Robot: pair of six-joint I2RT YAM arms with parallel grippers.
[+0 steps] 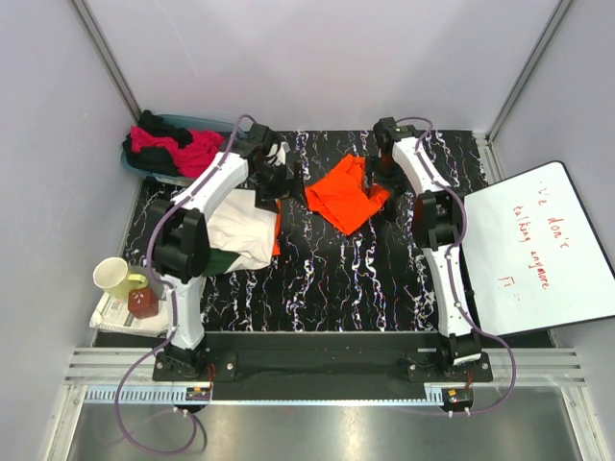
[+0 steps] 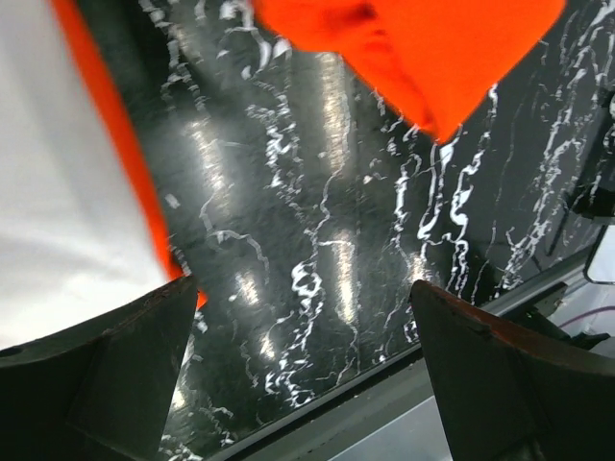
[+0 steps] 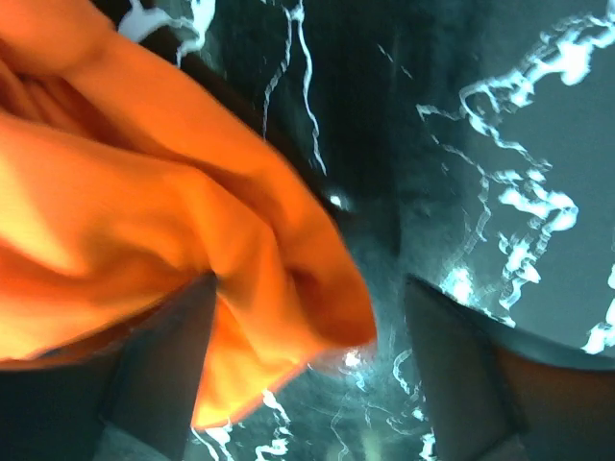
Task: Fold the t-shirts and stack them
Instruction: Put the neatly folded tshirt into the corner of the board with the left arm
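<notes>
A bright orange t-shirt [image 1: 348, 194] lies crumpled at the middle back of the black marbled table. It also shows in the left wrist view [image 2: 432, 48] and in the right wrist view [image 3: 173, 221]. My left gripper [image 1: 276, 163] is open and empty, left of the orange shirt. My right gripper [image 1: 381, 173] is open at the shirt's right edge, with cloth lying between its spread fingers. A folded white t-shirt [image 1: 240, 226] lies on another orange one [image 1: 277, 235] at the left, partly under my left arm. Magenta-pink and black t-shirts [image 1: 173, 146] fill the basket.
A teal plastic basket [image 1: 207, 123] stands at the back left corner. A white board [image 1: 538, 245] with red handwriting lies at the right. A cream mug [image 1: 113, 277] and a small red jar [image 1: 143, 303] sit on a tray at the left front.
</notes>
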